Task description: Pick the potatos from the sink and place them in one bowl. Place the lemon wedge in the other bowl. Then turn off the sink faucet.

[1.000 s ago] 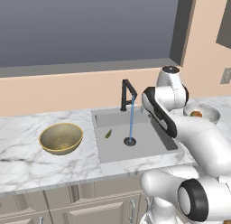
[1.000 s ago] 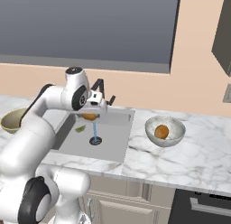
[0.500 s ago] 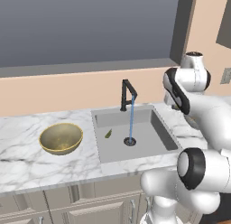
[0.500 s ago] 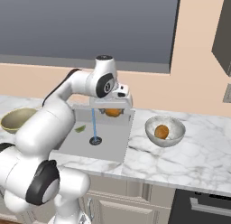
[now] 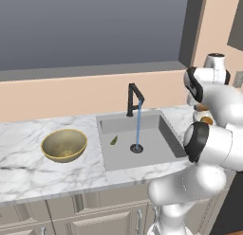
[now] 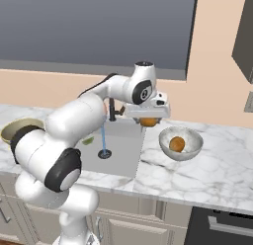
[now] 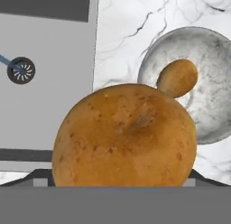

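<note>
My gripper [image 6: 147, 119] is shut on one potato [image 6: 148, 123], held in the air over the right rim of the sink [image 6: 123, 151], just left of the silvery bowl [image 6: 190, 136]. In the hand view this potato [image 7: 126, 135] looms large in front. The other potato [image 7: 177, 77] lies inside the silvery bowl [image 7: 214, 78]. The lemon wedge [image 5: 114, 140] rests on the sink floor left of the drain [image 5: 136, 148]. The gold bowl [image 5: 64, 145] stands on the counter left of the sink. Water runs from the black faucet [image 5: 134, 99].
White marble counter [image 6: 207, 180] stretches right of the silvery bowl. A wall and window ledge run behind the sink. My own arm crosses over the basin in the right base view and hides part of the gold bowl [image 6: 14, 130].
The arm has swung to the right with the potato, from above the sink basin to its right rim beside the silvery bowl. The lemon wedge and bowls have stayed put.
</note>
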Controlling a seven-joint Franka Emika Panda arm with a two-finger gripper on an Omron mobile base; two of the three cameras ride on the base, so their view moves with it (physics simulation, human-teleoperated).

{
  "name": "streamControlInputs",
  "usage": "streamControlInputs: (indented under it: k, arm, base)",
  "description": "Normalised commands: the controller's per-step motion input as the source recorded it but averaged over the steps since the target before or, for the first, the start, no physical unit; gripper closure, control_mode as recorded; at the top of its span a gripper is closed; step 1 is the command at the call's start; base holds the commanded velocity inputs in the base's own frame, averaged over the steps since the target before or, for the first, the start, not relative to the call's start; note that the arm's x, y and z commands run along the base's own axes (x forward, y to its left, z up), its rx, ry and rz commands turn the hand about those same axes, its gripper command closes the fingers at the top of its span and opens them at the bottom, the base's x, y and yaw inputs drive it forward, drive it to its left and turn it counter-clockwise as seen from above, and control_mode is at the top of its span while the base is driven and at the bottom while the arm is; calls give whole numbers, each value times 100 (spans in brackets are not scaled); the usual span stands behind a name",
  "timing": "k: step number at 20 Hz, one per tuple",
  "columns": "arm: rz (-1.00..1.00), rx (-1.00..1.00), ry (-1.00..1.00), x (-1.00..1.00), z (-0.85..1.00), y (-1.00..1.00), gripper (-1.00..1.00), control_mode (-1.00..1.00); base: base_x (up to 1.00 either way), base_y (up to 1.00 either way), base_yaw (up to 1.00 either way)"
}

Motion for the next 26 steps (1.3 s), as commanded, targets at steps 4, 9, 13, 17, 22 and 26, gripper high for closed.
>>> streamControlInputs:
  k: [4,9,13,17,22,26]
  arm:
    - [1,0,0,54,-32,-70,100,-100]
    - [3,0,1,51,-29,-65,100,-100]
    - [6,0,0,62,-39,-46,100,-100]
    - [6,0,0,60,-42,-34,100,-100]
    - [6,0,0,50,-36,-38,100,-100]
    - [5,0,1,22,-33,-36,100,-100]
  base:
    - [0,0,0]
    - [0,0,0]
    - [0,0,0]
    - [0,0,0]
    - [0,0,0]
    - [0,0,0]
